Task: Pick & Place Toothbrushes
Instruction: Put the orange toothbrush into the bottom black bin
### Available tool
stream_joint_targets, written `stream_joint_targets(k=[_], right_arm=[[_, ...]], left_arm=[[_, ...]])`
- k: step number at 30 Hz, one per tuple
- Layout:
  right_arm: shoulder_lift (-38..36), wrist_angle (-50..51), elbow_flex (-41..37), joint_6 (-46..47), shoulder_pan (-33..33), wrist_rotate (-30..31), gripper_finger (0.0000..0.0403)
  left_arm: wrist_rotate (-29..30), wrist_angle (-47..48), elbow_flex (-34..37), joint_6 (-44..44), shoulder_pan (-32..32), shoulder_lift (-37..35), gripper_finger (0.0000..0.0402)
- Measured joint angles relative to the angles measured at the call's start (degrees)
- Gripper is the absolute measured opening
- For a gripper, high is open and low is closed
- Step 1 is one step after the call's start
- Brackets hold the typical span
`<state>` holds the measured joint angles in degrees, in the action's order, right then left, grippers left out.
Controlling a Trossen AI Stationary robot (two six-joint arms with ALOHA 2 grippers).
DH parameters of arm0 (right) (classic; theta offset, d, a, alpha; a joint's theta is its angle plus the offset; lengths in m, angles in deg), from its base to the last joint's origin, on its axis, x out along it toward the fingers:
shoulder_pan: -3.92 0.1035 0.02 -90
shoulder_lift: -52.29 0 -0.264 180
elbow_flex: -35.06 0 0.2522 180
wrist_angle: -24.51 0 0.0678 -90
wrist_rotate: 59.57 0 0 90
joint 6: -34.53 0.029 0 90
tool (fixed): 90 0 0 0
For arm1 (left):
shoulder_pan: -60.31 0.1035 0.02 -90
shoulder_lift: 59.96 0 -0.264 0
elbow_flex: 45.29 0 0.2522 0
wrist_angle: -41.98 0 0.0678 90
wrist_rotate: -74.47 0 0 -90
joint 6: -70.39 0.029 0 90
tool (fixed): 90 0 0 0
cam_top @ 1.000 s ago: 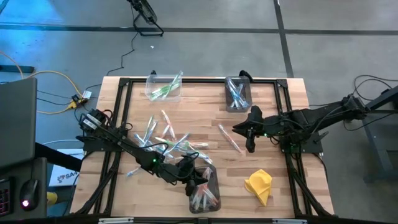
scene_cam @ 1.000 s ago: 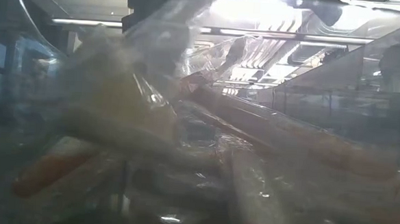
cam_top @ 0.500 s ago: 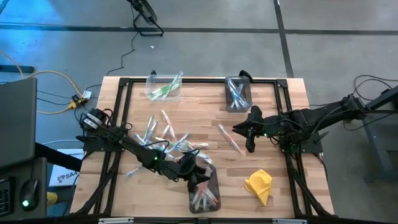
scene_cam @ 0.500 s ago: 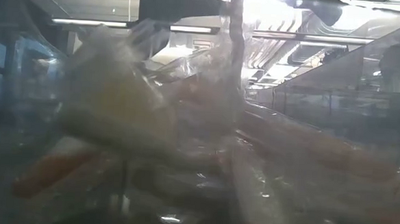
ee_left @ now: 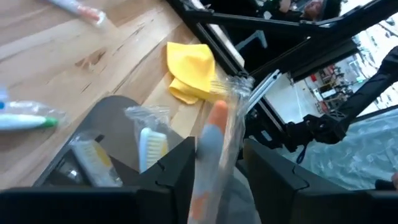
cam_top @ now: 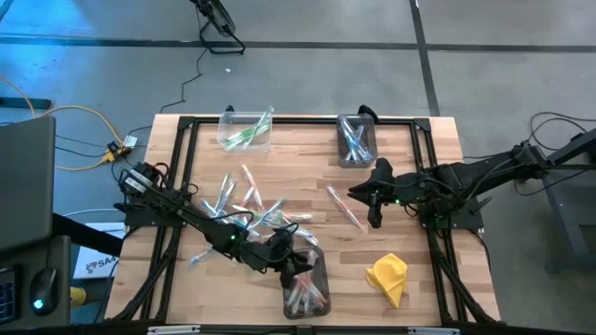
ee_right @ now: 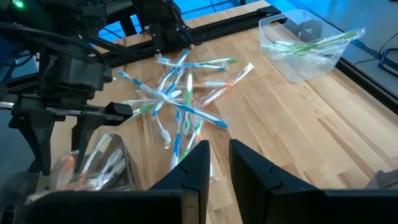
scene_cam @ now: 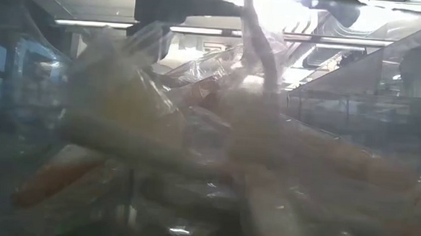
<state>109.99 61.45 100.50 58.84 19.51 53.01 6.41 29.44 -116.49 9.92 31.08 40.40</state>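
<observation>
Your left gripper [ee_left: 214, 177] hangs over the clear rectangular plastic bin at the near edge of the table [cam_top: 321, 279], and between its dark fingers [ee_left: 171, 171] stands an orange-handled toothbrush in a clear crinkled wrapper [ee_left: 214, 134]. The jaws sit close on either side of the wrapper, but you cannot tell from here whether they are clamping it or have just let it go. If the grip is only on the loose film, the brush may slide out crooked or cling to a finger and ride away when you lift. Its tip also leans toward the bin's outer wall, so a careless drop could tip it over the rim toward the crumpled yellow cloth [ee_left: 189, 71] beside the bin.

The loose pile of wrapped white toothbrushes with green, blue and pink-red accents [ee_right: 180, 93] lies mid-table on the light wooden tabletop [cam_top: 298, 177], right beside the bin; your left arm passes close over it, so a low sweep could scatter it.

Your right gripper [ee_right: 214, 165] waits near the table's right side with its fingers nearly together, grasping nothing. Two more clear plastic bins stand at the far edge, one with green brushes [cam_top: 245, 130], one with blue [cam_top: 356, 140].

You have no brand, label or writing to read; the low view shows only blurred wrappers.
</observation>
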Motion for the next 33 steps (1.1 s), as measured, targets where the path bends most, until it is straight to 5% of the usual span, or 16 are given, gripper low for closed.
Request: stream_joint_targets(k=[13,22,33], right_arm=[[0.0,0.2,0.0,-0.1,0.0,0.0,0.0052],[0.0,0.2,0.0,-0.1,0.0,0.0,0.0052],[0.0,0.2,0.0,-0.6,0.0,0.0,0.0052]], left_arm=[[-8.0,6.8,-2.3,-1.4,0.0,0.0,0.0093],[-8.2,6.7,-2.3,7.5,0.0,0.0,0.0093],[-6.6,6.4,-2.4,7.7,0.0,0.0,0.0093]])
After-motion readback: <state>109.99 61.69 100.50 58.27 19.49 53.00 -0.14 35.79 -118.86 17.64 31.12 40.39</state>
